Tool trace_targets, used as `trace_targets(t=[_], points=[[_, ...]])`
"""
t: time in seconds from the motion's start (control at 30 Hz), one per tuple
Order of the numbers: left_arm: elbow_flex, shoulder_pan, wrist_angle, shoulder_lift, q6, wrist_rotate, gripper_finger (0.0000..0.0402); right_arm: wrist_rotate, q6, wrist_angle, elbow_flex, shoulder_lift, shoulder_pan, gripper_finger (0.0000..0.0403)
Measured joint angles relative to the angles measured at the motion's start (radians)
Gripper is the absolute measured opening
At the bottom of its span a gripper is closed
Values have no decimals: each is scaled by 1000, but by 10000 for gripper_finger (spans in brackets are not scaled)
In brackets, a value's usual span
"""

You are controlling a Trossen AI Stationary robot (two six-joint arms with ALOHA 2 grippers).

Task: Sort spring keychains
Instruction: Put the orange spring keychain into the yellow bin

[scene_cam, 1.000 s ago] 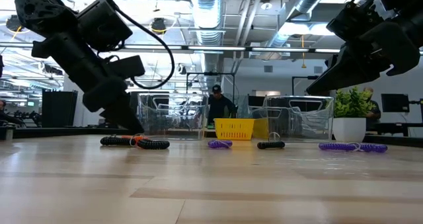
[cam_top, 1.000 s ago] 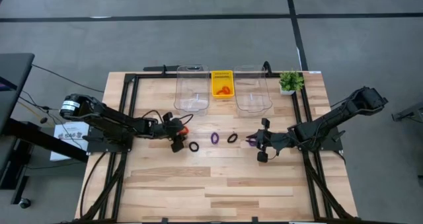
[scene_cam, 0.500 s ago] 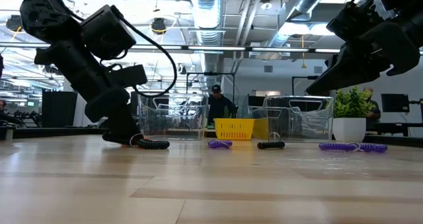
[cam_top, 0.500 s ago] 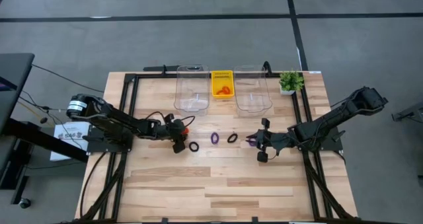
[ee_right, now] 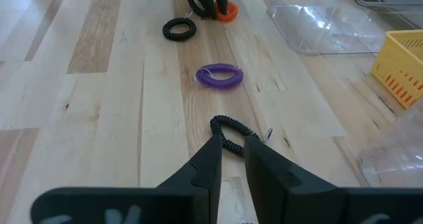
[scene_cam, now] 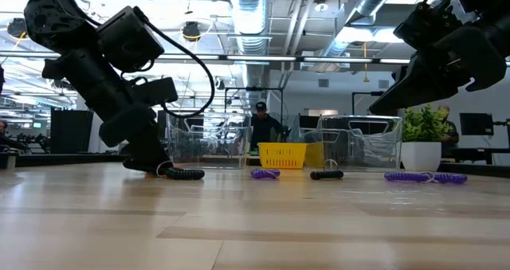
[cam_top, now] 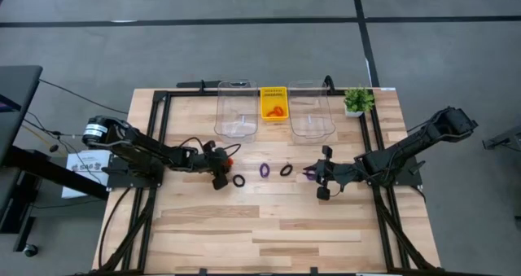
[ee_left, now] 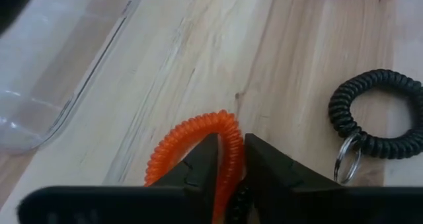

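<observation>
- We see the left arm stretched low over the bench [cam_top: 203, 227], its left gripper [ee_left: 228, 159] tipped down at the bench in front of the left clear bin [cam_top: 236, 111], its fingers clamped on an orange spring keychain [ee_left: 198, 141].
- A black spring keychain [ee_left: 377, 115] lies just beside it, farther from that bin.
- The right gripper [cam_top: 323, 173] hangs above the bench in front of the right bin [cam_top: 311, 111], fingers narrowly apart, gripping nothing we can see.
- A purple spring keychain [ee_right: 219, 75] and another black one [ee_right: 231, 133] lie between the grippers.

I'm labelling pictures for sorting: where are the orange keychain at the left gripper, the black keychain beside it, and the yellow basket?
orange keychain [ee_left: 198, 135], left wrist view, coil's top arc.
black keychain [ee_left: 377, 115], left wrist view, coil.
yellow basket [cam_top: 273, 93], high view, rim.
</observation>
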Motion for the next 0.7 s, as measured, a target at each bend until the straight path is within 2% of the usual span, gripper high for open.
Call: trace_targets(t=[0.27,0.7], points=[[-2,0,26,-8,24,0,43,0,0,0,0,0,0,59],[-4,1,33,-125,20,-4,43,0,0,0,0,0,0,59]])
